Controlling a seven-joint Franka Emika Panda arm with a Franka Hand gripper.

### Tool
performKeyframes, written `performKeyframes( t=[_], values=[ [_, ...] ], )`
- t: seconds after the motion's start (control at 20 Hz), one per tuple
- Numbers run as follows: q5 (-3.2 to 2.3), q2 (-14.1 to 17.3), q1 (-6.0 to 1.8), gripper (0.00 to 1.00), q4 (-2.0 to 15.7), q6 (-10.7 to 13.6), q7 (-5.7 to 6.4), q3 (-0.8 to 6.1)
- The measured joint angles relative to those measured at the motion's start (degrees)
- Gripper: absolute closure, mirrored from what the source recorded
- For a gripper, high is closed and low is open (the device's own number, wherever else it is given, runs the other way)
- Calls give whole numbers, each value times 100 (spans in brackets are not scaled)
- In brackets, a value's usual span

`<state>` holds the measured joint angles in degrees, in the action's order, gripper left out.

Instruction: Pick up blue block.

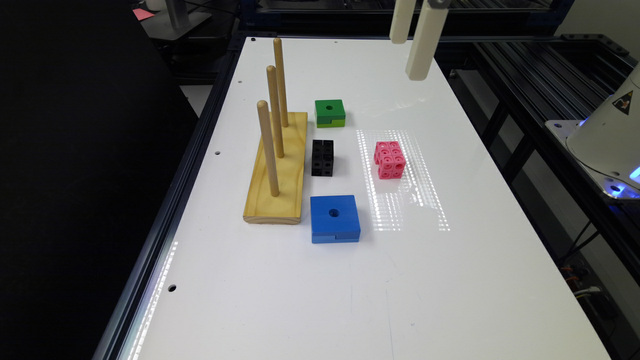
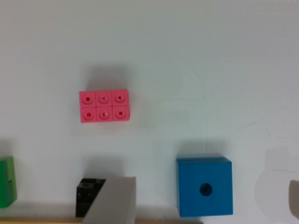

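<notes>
The glossy white surface [image 1: 300, 300] carries everything, and the exterior view reads from its left to its right as follows. First comes a pale wooden base [image 1: 277, 170], a long varnished plank with visible grain, bearing three upright round dowels [image 1: 274, 112] in a row. Just beside it, toward the exterior view's right, three blocks sit in a line: a green block [image 1: 330, 113] with a round centre hole and a lighter lower layer, a black cube cluster [image 1: 322, 158] of studded, dimpled units, and the blue block [image 1: 334, 218], flat, square, smooth bright-blue plastic with a round centre hole and a notched seam on its near side. Further right lies a pink cube cluster [image 1: 389, 159], its faces covered in small round sockets, sitting on a patch of reflected light dots.

The pincer [image 1: 413, 37] hangs high above the middle of the surface, two long cream fingers pointing down, spread apart and holding nothing. All the blocks are well below it and most are farther from the camera; the green block is the farthest from it of the blocks, resting untouched on the surface.

In the wrist view the blue block [image 2: 204, 186] appears between two blurred grey shapes at the frame edge, probably the fingertips [image 2: 114, 203]; the pink cluster [image 2: 104, 106] lies apart from it.
</notes>
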<state>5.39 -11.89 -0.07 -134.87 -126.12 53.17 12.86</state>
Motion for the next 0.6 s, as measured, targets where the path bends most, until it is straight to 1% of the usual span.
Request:
performKeyframes(
  t=[0.15,0.3,0.4,0.6],
  values=[
    [-4,156,0,0,2,-92,5,12],
    [-20,447,0,0,-3,-353,12,23],
    [-25,585,0,0,0,-478,12,23],
    [-25,636,0,0,5,-522,14,23]
  ],
)
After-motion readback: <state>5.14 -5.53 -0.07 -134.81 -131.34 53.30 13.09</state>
